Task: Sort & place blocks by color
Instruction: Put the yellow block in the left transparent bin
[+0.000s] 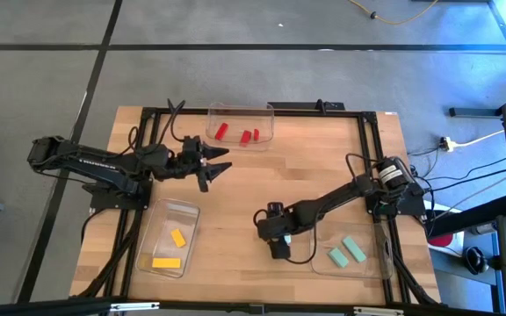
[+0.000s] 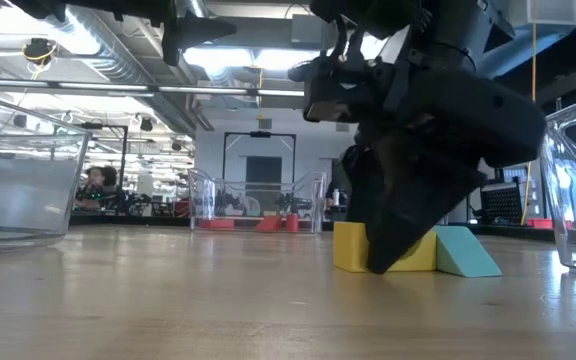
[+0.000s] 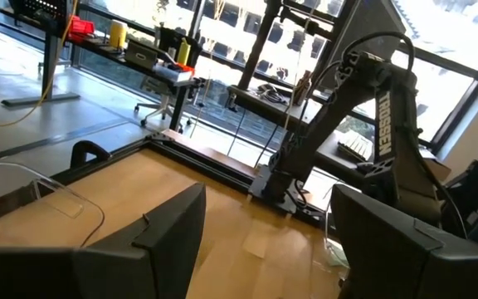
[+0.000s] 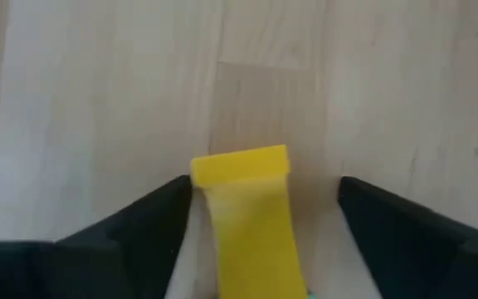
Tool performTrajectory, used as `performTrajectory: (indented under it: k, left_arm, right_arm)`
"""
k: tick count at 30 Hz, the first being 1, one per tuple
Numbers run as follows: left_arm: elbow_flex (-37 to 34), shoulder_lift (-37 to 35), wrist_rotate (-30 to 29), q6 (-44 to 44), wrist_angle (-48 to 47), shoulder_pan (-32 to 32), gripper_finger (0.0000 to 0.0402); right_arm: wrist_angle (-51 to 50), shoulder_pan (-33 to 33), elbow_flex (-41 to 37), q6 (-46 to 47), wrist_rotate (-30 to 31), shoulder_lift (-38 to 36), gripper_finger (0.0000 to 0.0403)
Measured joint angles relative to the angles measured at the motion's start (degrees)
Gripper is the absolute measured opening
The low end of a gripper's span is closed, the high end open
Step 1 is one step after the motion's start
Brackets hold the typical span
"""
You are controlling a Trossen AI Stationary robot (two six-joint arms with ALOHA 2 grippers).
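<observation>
A yellow bar block [image 4: 247, 218] lies flat on the wooden table, with a teal block [image 2: 465, 253] lying just beside it. My right gripper [image 4: 264, 199] is open and points down over the yellow block, one finger on each long side; in the high view the gripper [image 1: 278, 246] hides the block. In the low view its fingers [image 2: 380, 262] reach down to the tabletop. My left gripper [image 1: 220, 161] is open, holds nothing and hovers near the far tray. Red blocks [image 1: 246, 137], yellow blocks [image 1: 177, 237] and teal blocks [image 1: 353, 249] lie in separate trays. My right gripper comes at the yellow block from above, its fingers lying across the bar near one end. One finger [image 4: 152, 218] stands right against the block's long edge [image 4: 199, 187]; I cannot tell whether it touches. The other finger stands clear of it. The block lies flat on the table.
Three clear trays stand on the table: one at the far edge [image 1: 269, 110], one near left [image 1: 152, 230], one near right [image 1: 372, 268]. A black frame [image 1: 369, 140] runs around the tabletop. Bare wood lies in the middle between the arms.
</observation>
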Motion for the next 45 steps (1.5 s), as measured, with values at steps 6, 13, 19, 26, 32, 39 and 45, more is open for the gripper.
performTrajectory:
  k: [6, 13, 19, 26, 32, 39, 45]
  left_arm:
    - [0.00, 0.00, 0.02, 0.00, 0.00, 0.00, 0.0251]
    - [0.00, -0.32, 2.46, -1.33, -0.23, 0.00, 0.0251]
    - [0.04, -2.61, 5.29, -3.06, -0.06, 0.00, 0.0251]
    - [0.04, -3.45, 5.29, -3.04, -0.26, 0.00, 0.0251]
    - [0.04, -3.21, 4.68, -3.03, -0.19, 0.00, 0.0251]
    - [0.04, -2.66, 1.35, -3.47, -0.08, 0.09, 0.0251]
    - [0.04, -0.84, -0.48, -6.47, -0.03, 0.10, 0.0251]
  right_arm:
    - [0.83, -0.03, -0.07, 1.14, 1.11, 0.11, 0.0149]
    - [-2.06, -2.65, -0.45, 0.40, -2.05, -2.02, 0.0124]
    - [-5.29, -9.22, -3.89, -2.84, -5.82, -10.70, 0.0124]
    - [13.76, -15.92, -19.41, 3.18, -5.82, -27.44, 0.0124]
    - [37.41, -16.71, -34.10, 10.01, -5.82, -38.01, 0.0124]
    - [48.77, -17.33, -35.54, 7.81, -5.63, -39.47, 0.0124]
    - [53.03, -17.46, -33.10, 4.77, -5.67, -38.53, 0.0124]
